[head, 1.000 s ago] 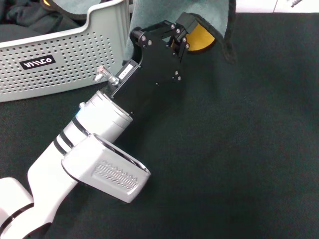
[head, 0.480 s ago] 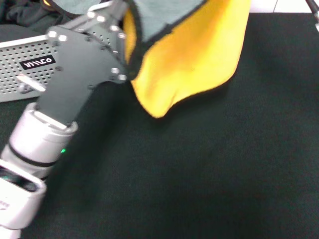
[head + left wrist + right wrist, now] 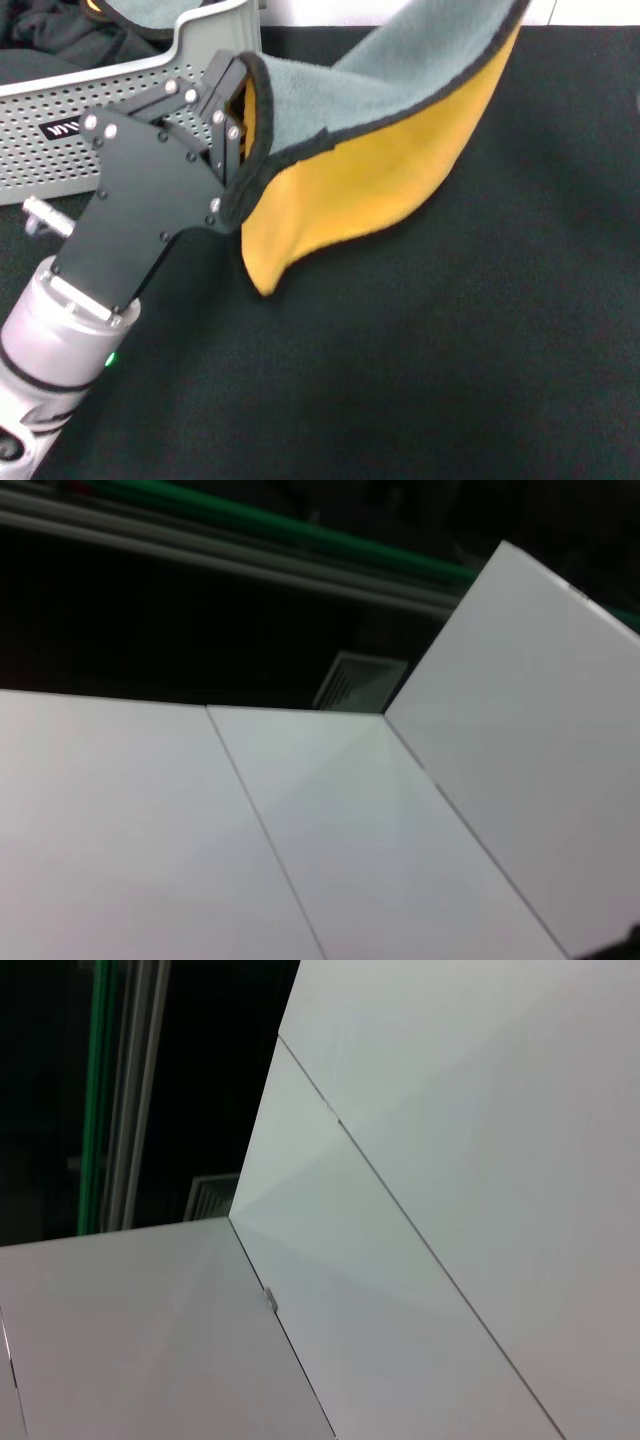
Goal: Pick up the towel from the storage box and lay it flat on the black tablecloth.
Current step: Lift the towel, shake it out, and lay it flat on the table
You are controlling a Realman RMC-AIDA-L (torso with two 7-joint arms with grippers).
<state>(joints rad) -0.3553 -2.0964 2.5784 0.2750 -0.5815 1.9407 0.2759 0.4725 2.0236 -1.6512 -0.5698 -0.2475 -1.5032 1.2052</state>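
Note:
The towel (image 3: pixel 390 150), grey on its upper face and yellow-orange underneath with a thin dark hem, hangs stretched in the air above the black tablecloth (image 3: pixel 450 360). My left gripper (image 3: pixel 238 125) is shut on its near-left edge, just right of the storage box (image 3: pixel 130 120). From there the towel rises to the top right and leaves the head view. Its lowest yellow corner (image 3: pixel 262 280) sags close to the tablecloth. My right gripper is out of view. Both wrist views show only white panels and dark background.
The pale grey perforated storage box stands at the back left, with a black garment (image 3: pixel 50 35) and a bit of grey cloth (image 3: pixel 145 12) inside. The black tablecloth covers the rest of the table to the right and front.
My left gripper has swung left and toward me with the towel's edge. The towel has opened from a bunched hang into a long stretched band, with its yellow face showing.

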